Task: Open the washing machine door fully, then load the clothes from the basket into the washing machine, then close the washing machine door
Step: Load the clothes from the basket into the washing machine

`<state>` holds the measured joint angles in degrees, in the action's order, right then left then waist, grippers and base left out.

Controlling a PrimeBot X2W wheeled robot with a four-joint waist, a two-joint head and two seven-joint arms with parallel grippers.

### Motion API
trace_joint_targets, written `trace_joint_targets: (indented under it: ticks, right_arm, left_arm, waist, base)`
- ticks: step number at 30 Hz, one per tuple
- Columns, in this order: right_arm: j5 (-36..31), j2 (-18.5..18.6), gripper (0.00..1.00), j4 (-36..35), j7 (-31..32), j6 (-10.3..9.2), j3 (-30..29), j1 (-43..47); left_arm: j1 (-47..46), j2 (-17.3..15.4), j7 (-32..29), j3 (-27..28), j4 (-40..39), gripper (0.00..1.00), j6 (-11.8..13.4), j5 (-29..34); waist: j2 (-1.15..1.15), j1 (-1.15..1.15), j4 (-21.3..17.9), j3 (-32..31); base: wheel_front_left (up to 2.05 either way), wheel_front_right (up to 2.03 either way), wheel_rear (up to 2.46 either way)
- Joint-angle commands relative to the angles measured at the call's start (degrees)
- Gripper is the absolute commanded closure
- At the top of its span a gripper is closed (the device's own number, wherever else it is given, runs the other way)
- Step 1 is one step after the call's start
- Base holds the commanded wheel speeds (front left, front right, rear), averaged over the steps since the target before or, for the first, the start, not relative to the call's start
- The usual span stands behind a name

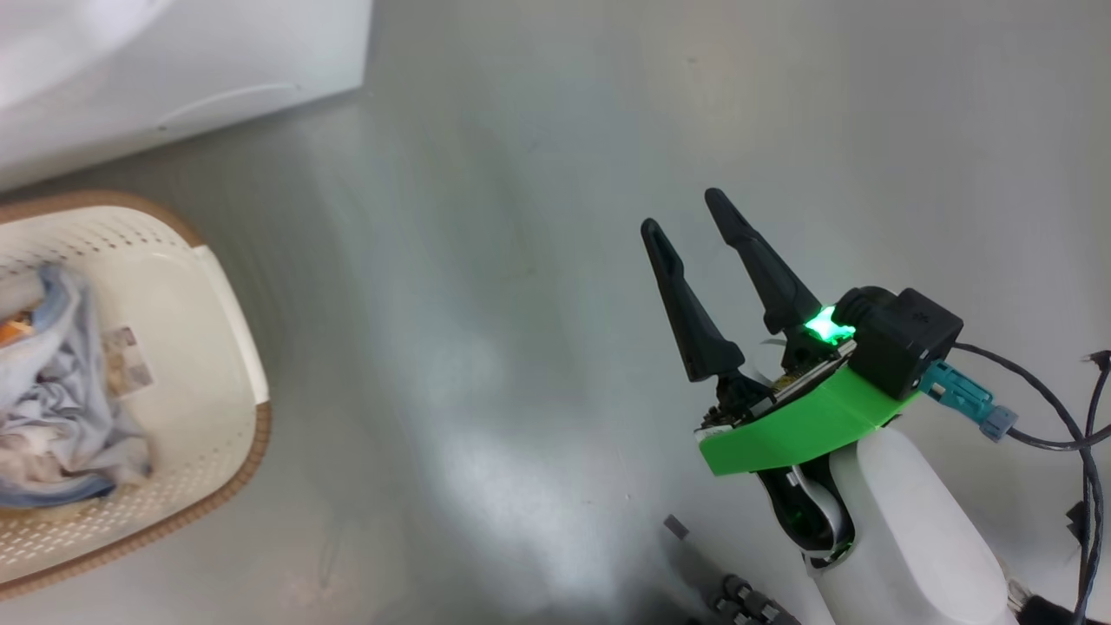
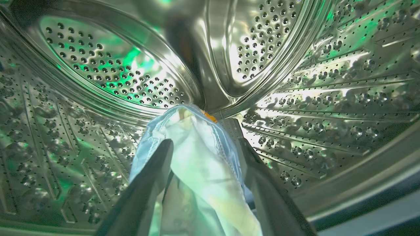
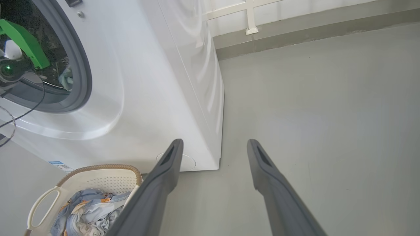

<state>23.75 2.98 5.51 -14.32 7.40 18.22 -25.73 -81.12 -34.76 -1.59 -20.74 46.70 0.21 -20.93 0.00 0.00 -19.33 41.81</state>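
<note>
Clothes (image 2: 203, 164), soft blue, within wide left gripper (image 2: 205, 141), perforated steel drum (image 2: 108, 65); right gripper (image 3: 215, 141) wide

The washer (image 3: 147, 82) is white, its drum (image 2: 328, 98) perforated steel. The clothes (image 3: 88, 213) are light blue with orange prints; the basket (image 3: 108, 180) cream, brown-rimmed.

Blue garment (image 2: 203, 157) inside steel drum (image 2: 108, 72); more clothes (image 3: 88, 216) in basket (image 3: 98, 178).

Drum (image 2: 328, 98) is polished perforated steel, clothes (image 2: 203, 157) soft matt cloth, basket (image 1: 217, 365) matt perforated plastic, washing machine (image 3: 147, 82) glossy, floor (image 3: 311, 98) smooth.
</note>
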Motion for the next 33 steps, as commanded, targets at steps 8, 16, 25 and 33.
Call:
trace_joint_targets:
  ticks: [8,16,25,33]
  right_arm:
    - [-2.3,-0.1,0.0,0.1,-0.7,0.09,-0.9,4.9]
    - [-3.9,-0.1,0.0,0.8,-0.7,0.09,-1.7,6.9]
    - [-6.6,-0.1,0.0,1.9,-0.7,0.09,-3.8,9.9]
    - [-8.9,-0.1,0.0,2.9,-0.7,0.09,-6.3,14.1]
  left_arm:
    - [17.3,-1.9,5.9,3.8,-11.6,0.0,4.9,-4.2]
    - [37.4,-1.2,9.4,7.5,-28.0,0.0,12.1,-7.9]
    - [59.1,1.1,12.1,9.4,-45.3,0.0,20.2,-9.2]
    - [73.5,5.1,14.5,8.6,-53.4,0.0,24.2,-9.7]
  waist:
    - [0.0,0.0,4.1,-7.0]
    - [0.0,0.0,6.6,-12.2]
    - [0.0,0.0,9.7,-18.4]
    - [0.0,0.0,12.9,-24.5]
  base:
    - [0.0,0.0,0.0]
    - [0.0,0.0,0.0]
    - [0.0,0.0,0.0]
    - [0.0,0.0,0.0]
